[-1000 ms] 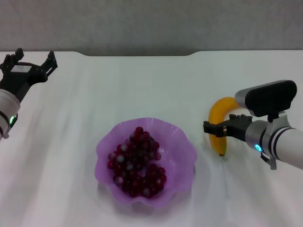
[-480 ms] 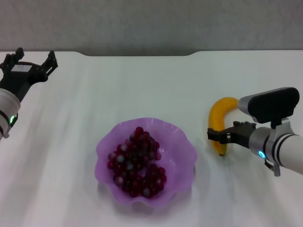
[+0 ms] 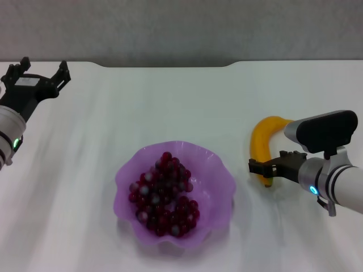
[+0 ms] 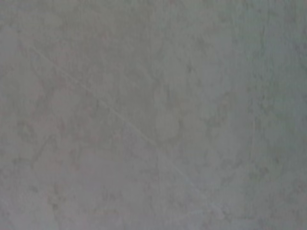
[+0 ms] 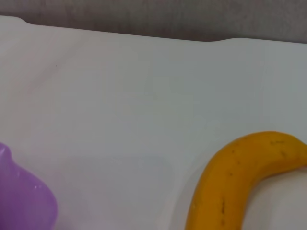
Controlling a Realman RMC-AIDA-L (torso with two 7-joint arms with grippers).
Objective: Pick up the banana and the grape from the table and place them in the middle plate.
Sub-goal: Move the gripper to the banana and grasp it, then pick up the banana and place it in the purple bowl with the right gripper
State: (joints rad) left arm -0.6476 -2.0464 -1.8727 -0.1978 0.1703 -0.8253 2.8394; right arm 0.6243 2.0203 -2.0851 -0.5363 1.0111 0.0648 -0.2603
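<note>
no readable text, labels, brands or numbers anywhere

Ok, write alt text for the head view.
A purple plate holding grapes sits mid-table; right of it, the right gripper is at the near end of a banana lying on the table. The left gripper is open at the far left edge.

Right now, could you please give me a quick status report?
Right pincer at the banana's near end, on the table. Grape in middle plate. Left pincer open, parked far left. Nothing in the way.
</note>
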